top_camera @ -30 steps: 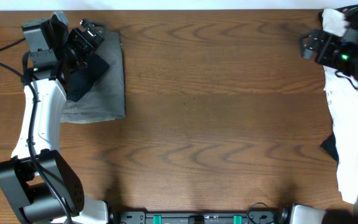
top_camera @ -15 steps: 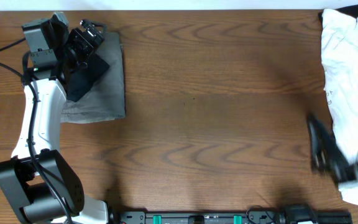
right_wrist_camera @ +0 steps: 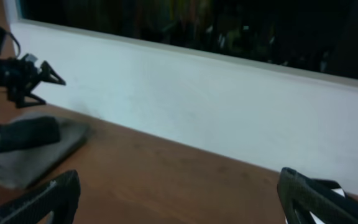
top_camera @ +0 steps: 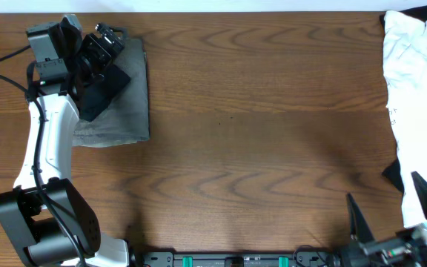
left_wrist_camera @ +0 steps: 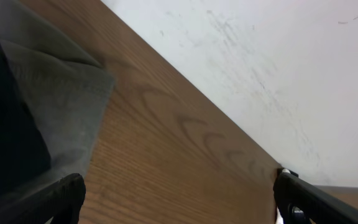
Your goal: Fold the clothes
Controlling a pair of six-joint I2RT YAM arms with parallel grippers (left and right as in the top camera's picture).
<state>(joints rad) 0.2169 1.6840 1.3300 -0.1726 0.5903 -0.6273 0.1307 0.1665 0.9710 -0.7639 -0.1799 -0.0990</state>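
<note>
Just beneath left jaws, grey cloth (top_camera: 133, 93).

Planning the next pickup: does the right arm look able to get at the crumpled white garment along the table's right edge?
Probably yes. The right gripper hangs open at the front right corner, beside the near end of the crumpled white garment, with nothing visibly blocking the way.

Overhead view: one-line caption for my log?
Left tool above a folded grey garment, far left; crumpled white clothing, far right; right tool open near it.

Overhead evenly lit, sharp; right wrist view dim, blurred
</note>
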